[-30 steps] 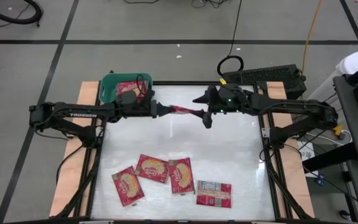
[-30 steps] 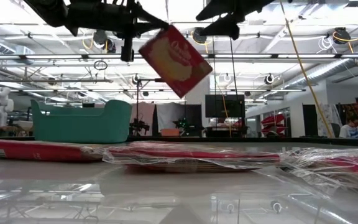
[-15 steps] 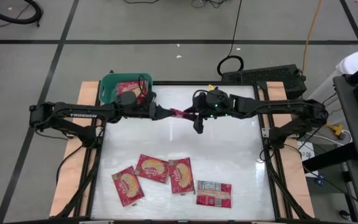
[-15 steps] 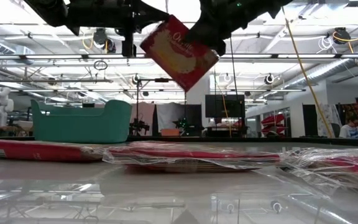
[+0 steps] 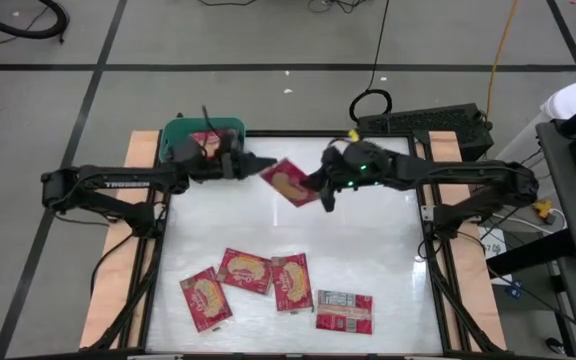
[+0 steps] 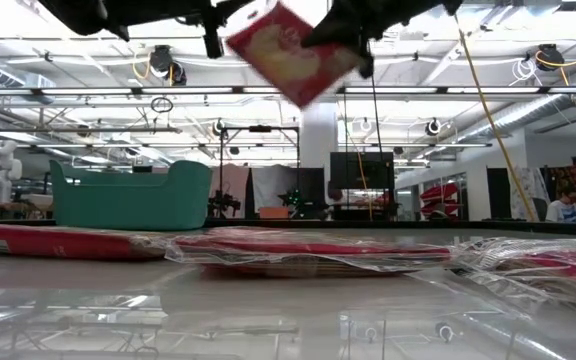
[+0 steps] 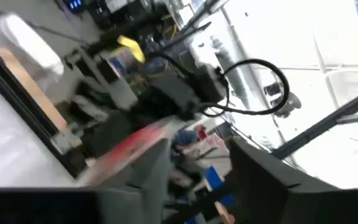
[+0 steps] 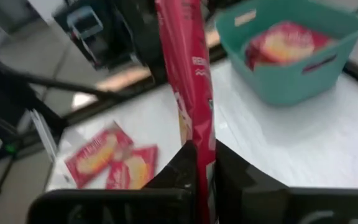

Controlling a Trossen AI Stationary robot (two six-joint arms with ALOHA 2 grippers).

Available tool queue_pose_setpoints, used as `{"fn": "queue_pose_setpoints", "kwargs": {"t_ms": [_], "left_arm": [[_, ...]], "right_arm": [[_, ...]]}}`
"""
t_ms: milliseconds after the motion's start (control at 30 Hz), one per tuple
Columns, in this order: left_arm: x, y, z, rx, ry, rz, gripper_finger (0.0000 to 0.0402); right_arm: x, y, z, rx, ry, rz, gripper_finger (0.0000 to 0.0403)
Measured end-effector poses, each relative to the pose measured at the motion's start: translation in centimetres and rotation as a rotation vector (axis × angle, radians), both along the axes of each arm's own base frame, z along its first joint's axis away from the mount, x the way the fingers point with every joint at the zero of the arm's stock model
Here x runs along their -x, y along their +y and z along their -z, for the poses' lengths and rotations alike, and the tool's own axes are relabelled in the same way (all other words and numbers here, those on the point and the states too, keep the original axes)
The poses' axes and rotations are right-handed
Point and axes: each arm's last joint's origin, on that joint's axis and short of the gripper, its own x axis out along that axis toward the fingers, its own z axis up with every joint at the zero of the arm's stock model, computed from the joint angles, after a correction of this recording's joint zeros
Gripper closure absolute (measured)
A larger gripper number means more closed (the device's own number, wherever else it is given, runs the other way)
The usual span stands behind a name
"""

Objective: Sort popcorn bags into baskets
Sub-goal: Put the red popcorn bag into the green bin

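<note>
Red and cream, the popcorn bag (image 5: 290,182) you are moving hangs in mid-air between the two arms, upper centre of the high view, well above the table. Your right gripper (image 5: 320,187) has it pinched by one edge. In the right wrist view the packet (image 8: 188,81) stands edge-on, clamped between the two dark fingers (image 8: 185,163). It looks thin, flat and glossy.

Your left gripper (image 5: 256,165) sits just beside the bag's other corner. In its own wrist view the fingers (image 7: 151,165) stand apart with nothing between them, so judge it as not gripping.

Holding the bag high likely keeps it clear of the teal basket (image 5: 178,130), upper left, which already holds one packet (image 5: 206,140). Four more packets (image 5: 245,270) lie flat at lower centre. One (image 5: 344,311) shows a grey-white panel.
</note>
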Motion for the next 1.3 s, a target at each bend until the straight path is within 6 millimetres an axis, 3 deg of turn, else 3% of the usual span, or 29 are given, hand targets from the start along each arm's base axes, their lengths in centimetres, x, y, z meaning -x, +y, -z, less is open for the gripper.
{"fn": "queue_pose_setpoints", "kwargs": {"t_ms": [100,233,433,600,833,1067,1300], "left_arm": [[0.9,0.6,-1.0,-0.046,-0.032,-0.057,0.018],[2.5,0.9,-2.4,-0.156,-0.074,-0.194,0.0149],[3.6,0.9,-3.2,-0.264,-0.084,-0.316,0.0144],[3.3,1.0,-2.9,-0.26,-0.069,-0.315,0.0144],[3.5,1.2,-3.0,-0.232,-0.07,-0.377,0.0144],[3.9,2.4,-4.8,-0.241,-0.053,-0.407,0.0144],[4.7,3.9,-9.2,-0.429,0.261,-0.405,0.0144]], "right_arm": [[1.4,-0.4,-1.7,-0.026,-0.063,0.04,0.0395],[2.9,-1.0,-3.3,-0.089,-0.142,0.17,0.0387],[3.7,-1.6,-5.4,-0.125,-0.318,0.251,0.039],[3.8,-2.4,-7.3,-0.127,-0.533,0.286,0.039],[4.2,-3.5,-8.6,-0.179,-0.692,0.313,0.039],[3.2,-3.8,-7.3,-0.339,-0.622,0.265,0.039],[0.6,-3.4,-4.7,-0.642,-0.469,0.134,0.039]]}}
